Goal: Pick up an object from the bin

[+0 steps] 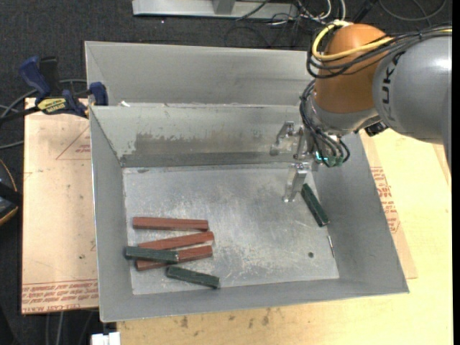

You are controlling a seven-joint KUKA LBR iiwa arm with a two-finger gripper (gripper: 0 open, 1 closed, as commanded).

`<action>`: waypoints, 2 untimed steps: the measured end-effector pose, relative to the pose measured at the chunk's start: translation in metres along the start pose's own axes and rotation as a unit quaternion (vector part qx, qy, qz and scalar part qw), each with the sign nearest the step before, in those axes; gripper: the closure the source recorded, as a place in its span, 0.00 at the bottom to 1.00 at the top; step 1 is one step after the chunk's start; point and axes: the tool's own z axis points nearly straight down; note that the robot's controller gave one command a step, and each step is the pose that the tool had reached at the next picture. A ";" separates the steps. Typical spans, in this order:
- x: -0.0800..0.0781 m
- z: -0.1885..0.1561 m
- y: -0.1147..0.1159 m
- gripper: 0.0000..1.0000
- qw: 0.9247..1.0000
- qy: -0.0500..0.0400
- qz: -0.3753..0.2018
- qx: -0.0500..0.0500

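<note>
My gripper point(292, 190) hangs low over the right part of the bin floor, near the back wall. A short dark green bar point(315, 205) lies slanted just right of its tip, close to the bin's right wall. The bar's upper end sits right beside the gripper, and whether they touch cannot be told.
At the front left of the floor lies a small group: three reddish-brown bars, a dark green bar point(151, 254) across one of them and another dark green bar point(192, 277) nearest the front. The arm enters from the upper right.
</note>
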 end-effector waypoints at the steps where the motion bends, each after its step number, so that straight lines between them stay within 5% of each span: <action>1: -0.002 -0.005 0.000 0.00 1.000 -0.004 0.000 0.000; 2: 0.018 0.028 -0.039 0.00 1.000 -0.006 0.011 0.000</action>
